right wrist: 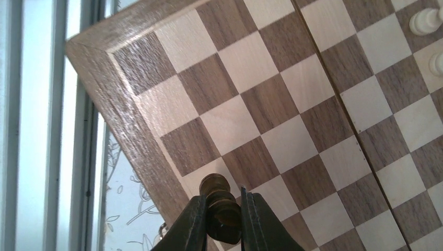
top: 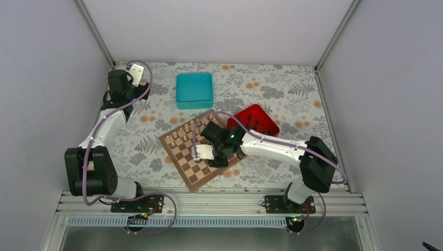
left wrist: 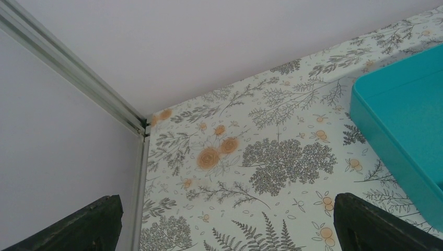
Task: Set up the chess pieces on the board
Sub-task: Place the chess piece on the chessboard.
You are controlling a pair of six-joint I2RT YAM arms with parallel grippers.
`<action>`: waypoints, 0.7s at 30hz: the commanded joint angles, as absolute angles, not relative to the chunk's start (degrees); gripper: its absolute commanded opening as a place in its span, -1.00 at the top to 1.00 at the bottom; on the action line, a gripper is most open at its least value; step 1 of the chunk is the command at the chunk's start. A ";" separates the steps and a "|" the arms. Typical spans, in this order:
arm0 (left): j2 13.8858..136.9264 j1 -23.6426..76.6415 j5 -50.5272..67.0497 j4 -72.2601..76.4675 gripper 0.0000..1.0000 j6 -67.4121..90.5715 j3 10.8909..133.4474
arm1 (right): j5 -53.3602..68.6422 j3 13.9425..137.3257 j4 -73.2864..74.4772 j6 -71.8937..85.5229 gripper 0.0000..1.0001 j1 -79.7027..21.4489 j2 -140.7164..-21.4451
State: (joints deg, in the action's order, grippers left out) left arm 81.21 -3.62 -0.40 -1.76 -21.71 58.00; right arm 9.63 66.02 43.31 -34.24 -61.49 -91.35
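Observation:
The checkered wooden board (top: 194,168) lies turned at an angle in the middle of the table. My right gripper (right wrist: 221,208) is shut on a dark brown chess piece (right wrist: 219,201) and holds it over the board (right wrist: 251,104) near its bordered edge. In the top view the right gripper (top: 218,155) hangs over the board's right side. Pale beige pieces (top: 183,135) stand on the board's far rows; two show in the right wrist view (right wrist: 426,21). My left gripper (left wrist: 224,222) is open and empty at the far left corner of the table, its fingers (left wrist: 365,222) wide apart.
A teal square box (top: 194,90) sits at the back, and its corner shows in the left wrist view (left wrist: 402,120). A red square tray (top: 257,120) lies behind the right arm. The enclosure walls and metal frame (left wrist: 73,78) close the left corner.

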 commanded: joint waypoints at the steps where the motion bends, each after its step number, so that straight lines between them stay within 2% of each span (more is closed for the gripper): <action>1: 79.91 -3.59 -1.00 0.00 -1.00 -22.24 57.39 | 6.38 64.94 41.34 -33.45 0.92 -61.97 -92.98; 21: 80.24 -3.60 -0.87 0.63 -1.00 -22.48 56.41 | 8.86 63.45 39.87 -32.43 0.92 -62.24 -93.73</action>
